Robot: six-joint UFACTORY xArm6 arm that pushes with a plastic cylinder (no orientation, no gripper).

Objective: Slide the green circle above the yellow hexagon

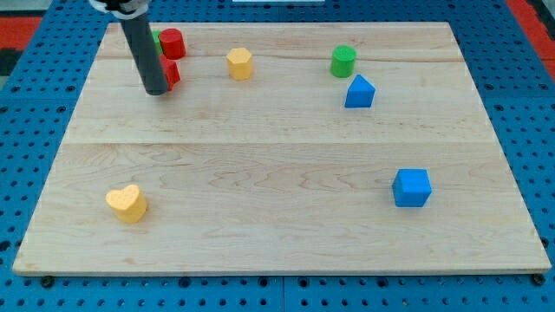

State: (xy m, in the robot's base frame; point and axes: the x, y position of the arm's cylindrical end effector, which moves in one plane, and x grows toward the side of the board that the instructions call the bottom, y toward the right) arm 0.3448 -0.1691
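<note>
— Standing upright near the view's top right, the green circle [343, 61], a short round plastic cylinder, rests on the pale wooden board [277, 173]; its axis is vertical and its flat round face looks up, so it points no way sideways and has no long axis along the board.

— And the yellow hexagon?

— That yellow hexagonal block [239, 63] sits to the view's left of the green circle, at almost the same height in the view, well apart from it.

— Where are you?

— My tip [157, 90], the lower end of a straight dark rod, is down on the board near the view's top left, well apart from the green circle and to the left of the yellow hexagon. No gripper shows, only the rod. A red block [171, 73] lies just beside the tip on its right, partly hidden, so I cannot tell its shape or whether they touch.

— Count the blocks.

— Three red or green ones crowd up there: that red block, a red cylinder [172, 42] above it, and a green sliver [155, 40] peeking from behind the rod, shape unclear. Two yellow: the hexagon and a yellow heart [127, 203] at the bottom left. Two blue: a blue house-shaped block [359, 91] just below the green circle, and a blue cube [411, 187] at the lower right.
</note>
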